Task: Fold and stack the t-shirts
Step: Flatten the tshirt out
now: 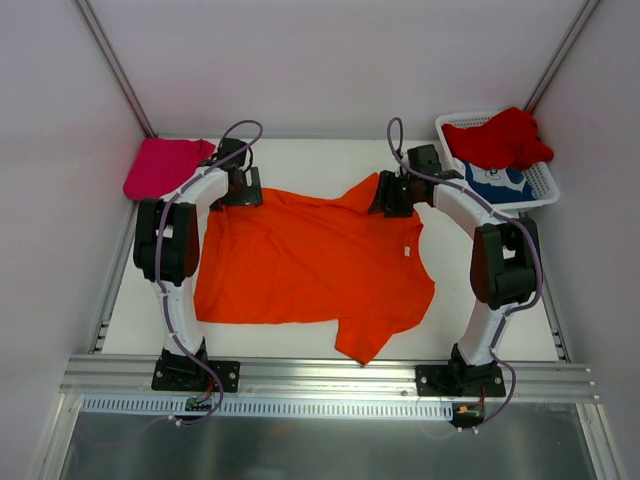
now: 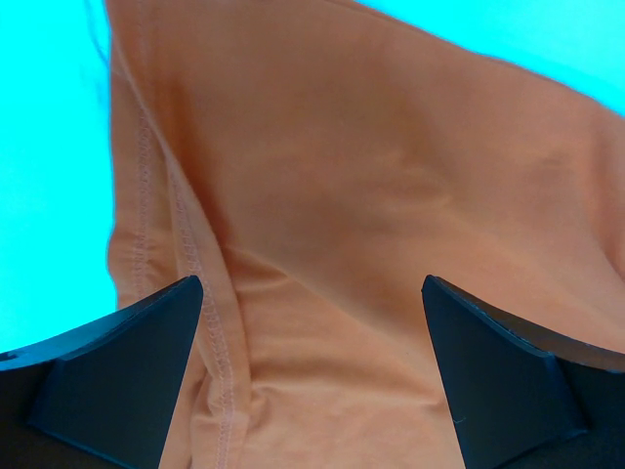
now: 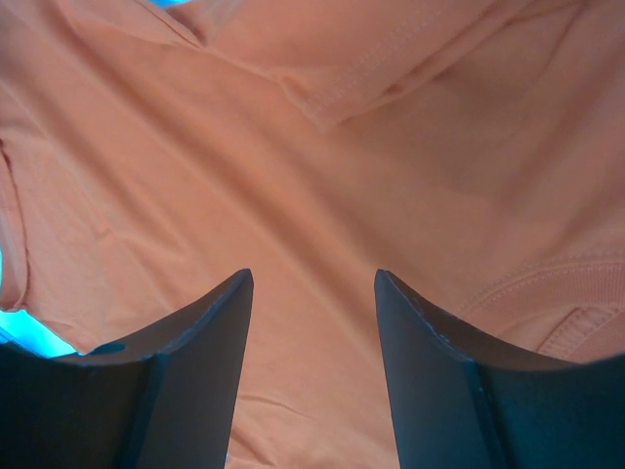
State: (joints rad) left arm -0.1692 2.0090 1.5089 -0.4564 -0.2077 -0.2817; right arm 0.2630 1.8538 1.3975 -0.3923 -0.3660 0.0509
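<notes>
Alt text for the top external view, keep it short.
An orange shirt lies spread on a white table, with the left gripper at its far left corner and the right gripper at its far sleeve. A pink shirt sits at the far left; a red shirt and a blue shirt lie in a white basket at the far right.

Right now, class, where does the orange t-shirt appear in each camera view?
Top external: the orange t-shirt lies spread flat in the centre, between the arms.
Left wrist: it fills most of the frame, with its stitched hem at the left.
Right wrist: it fills nearly the whole frame.
Shared landmark: the stitched hem; overhead it is the shirt's far-left corner, by the left gripper.
</notes>
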